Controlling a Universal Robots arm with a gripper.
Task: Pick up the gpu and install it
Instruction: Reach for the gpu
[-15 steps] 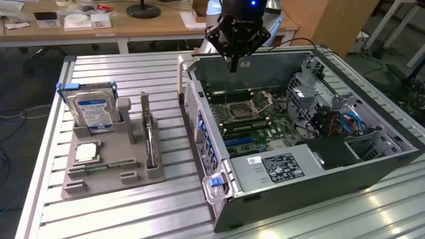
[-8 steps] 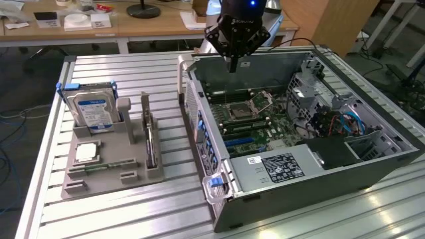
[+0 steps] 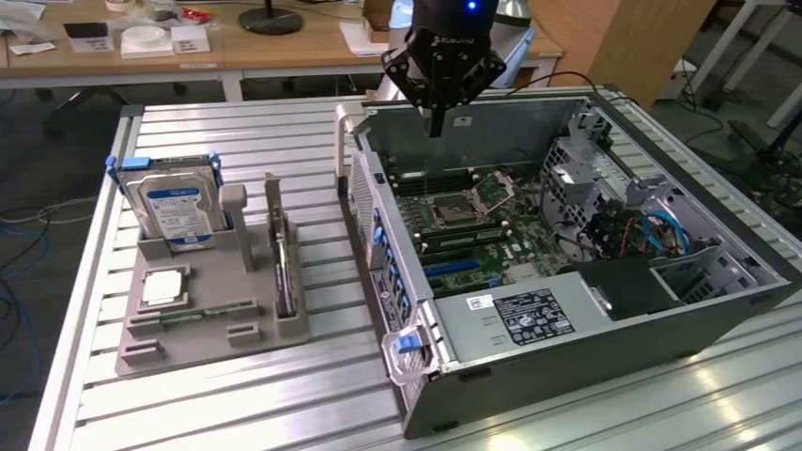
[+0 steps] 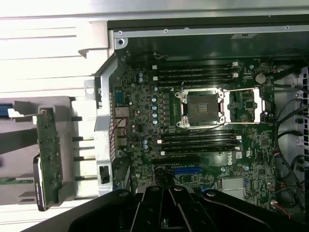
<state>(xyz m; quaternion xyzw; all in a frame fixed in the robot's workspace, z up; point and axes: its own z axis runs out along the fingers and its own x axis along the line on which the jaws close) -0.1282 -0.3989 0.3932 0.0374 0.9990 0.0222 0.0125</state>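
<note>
Gripper: fingers pressed together, nothing held; hung over the open case, above the motherboard.
Gpu: stood on edge in the grey holder, beside the hard drive, well apart from the gripper.
Pick-up: judged best taken by the top edge and lifted straight out of the slot.
Edges: the case wall is set between holder and motherboard; open room is seen above both.

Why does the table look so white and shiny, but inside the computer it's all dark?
In the wrist view the table washes out to white under the light, while the computer case has a dark shadow band under its wall. In the exterior view pale glare streaks cross the table's slats beside the case, and a small blue light glows on the arm.
</note>
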